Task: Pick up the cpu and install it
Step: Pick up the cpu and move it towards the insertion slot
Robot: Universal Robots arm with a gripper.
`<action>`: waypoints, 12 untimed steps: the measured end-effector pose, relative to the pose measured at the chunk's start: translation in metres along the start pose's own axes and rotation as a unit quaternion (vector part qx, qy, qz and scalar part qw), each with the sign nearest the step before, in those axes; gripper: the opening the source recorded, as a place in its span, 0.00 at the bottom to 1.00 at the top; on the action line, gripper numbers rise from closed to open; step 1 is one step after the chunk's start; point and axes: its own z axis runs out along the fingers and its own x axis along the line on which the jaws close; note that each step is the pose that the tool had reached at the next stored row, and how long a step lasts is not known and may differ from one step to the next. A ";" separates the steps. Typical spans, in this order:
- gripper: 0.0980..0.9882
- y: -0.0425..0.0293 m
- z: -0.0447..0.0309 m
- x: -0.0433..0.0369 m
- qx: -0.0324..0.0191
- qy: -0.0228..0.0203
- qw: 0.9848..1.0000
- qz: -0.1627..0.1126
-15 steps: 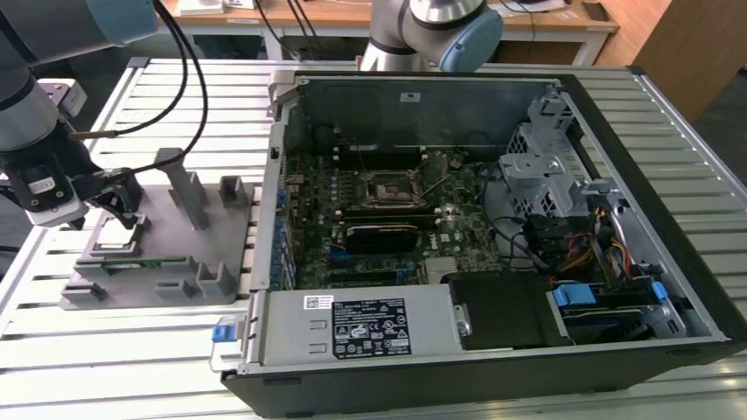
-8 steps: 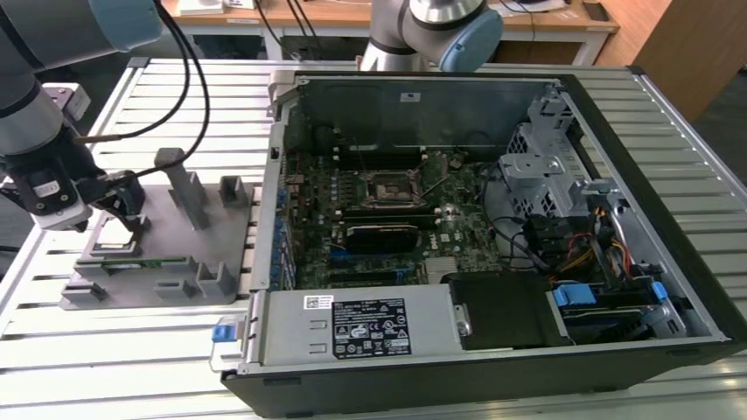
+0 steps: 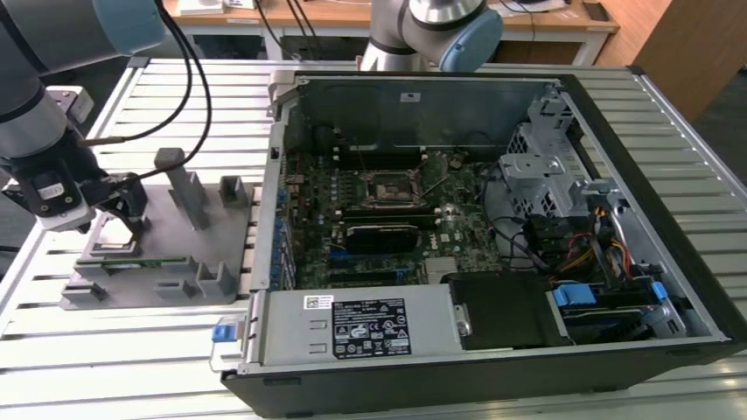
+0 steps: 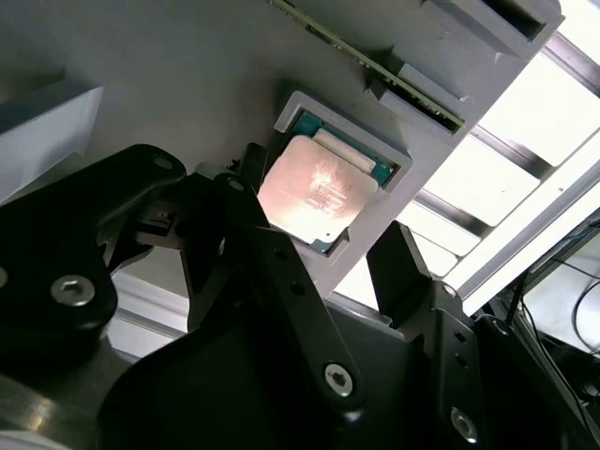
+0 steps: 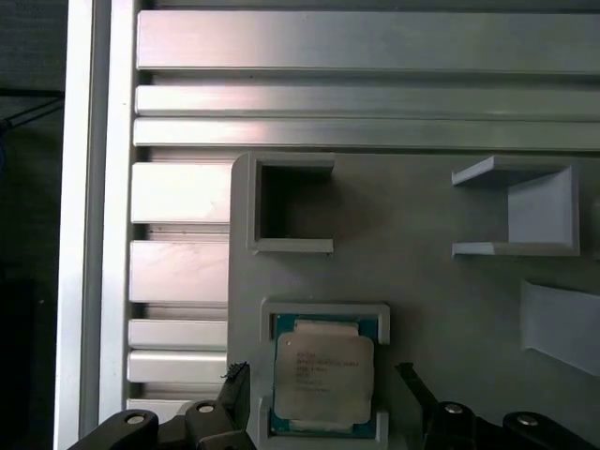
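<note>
Jaws stand apart and empty on two opposite sides of the cpu (image 5: 323, 380), which lies flat in a shallow pocket of the grey fixture (image 5: 422, 253) on the table (image 5: 356, 56); I judge it light, stiff, smooth and fragile, best pinched by its thin edges.

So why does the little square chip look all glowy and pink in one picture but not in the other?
In the second wrist view, light bounces off the metal top of the cpu, washing it out pinkish, and the table slats glare almost pure white. In the first wrist view the cpu is lit evenly and looks sharp, with no bright spot on it.
</note>
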 end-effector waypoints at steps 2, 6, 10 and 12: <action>0.68 0.0000 0.0016 0.0000 0.000 0.000 1.000 0.000; 0.68 0.0003 0.0040 -0.0001 0.001 0.000 1.000 0.000; 0.68 0.0010 0.0061 -0.0001 0.003 0.000 1.000 0.000; 0.68 0.0014 0.0072 -0.0002 0.003 0.000 1.000 0.000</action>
